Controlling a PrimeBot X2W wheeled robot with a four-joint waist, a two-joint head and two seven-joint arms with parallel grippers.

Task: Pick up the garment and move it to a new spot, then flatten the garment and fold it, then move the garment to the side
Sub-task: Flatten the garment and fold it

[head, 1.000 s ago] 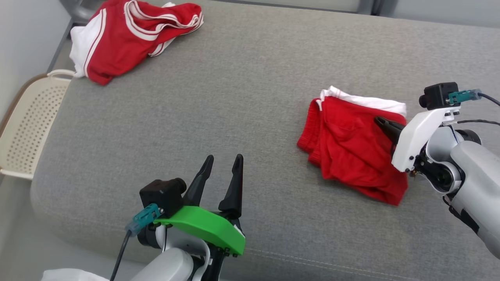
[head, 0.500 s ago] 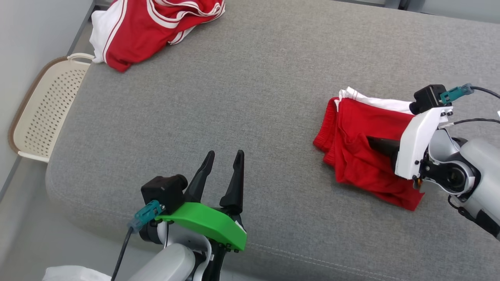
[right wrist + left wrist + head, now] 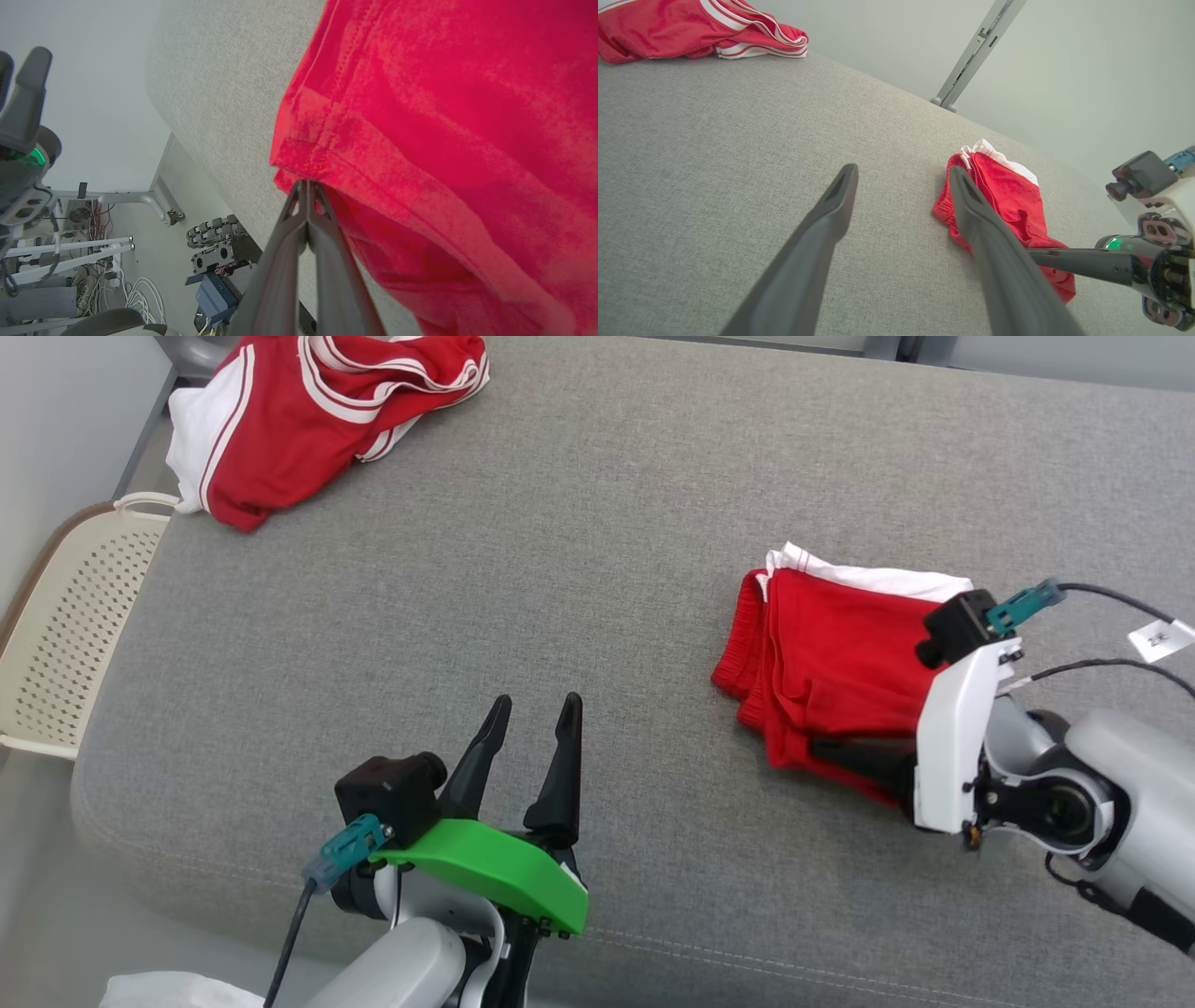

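Seems at the last step, with right gripper (image 3: 822,749) closed tight against the near hem of the folded garment (image 3: 840,649) and left gripper (image 3: 535,702) spread empty; calls next for sliding it aside.

Robotics lab, grey padded bench (image 3: 597,569), tangled cables (image 3: 140,298) and electronics boxes (image 3: 212,296) on floor

Left gripper (image 3: 538,702): two long dark tapered fingers, green cover (image 3: 504,882), black camera (image 3: 387,791), teal plug (image 3: 344,857), black cable (image 3: 285,943). Right gripper (image 3: 817,747): white cover (image 3: 952,747) with dark screws, tagged cable (image 3: 1111,600), green wrist light (image 3: 1113,242). Forearms (image 3: 1139,775) pale grey.
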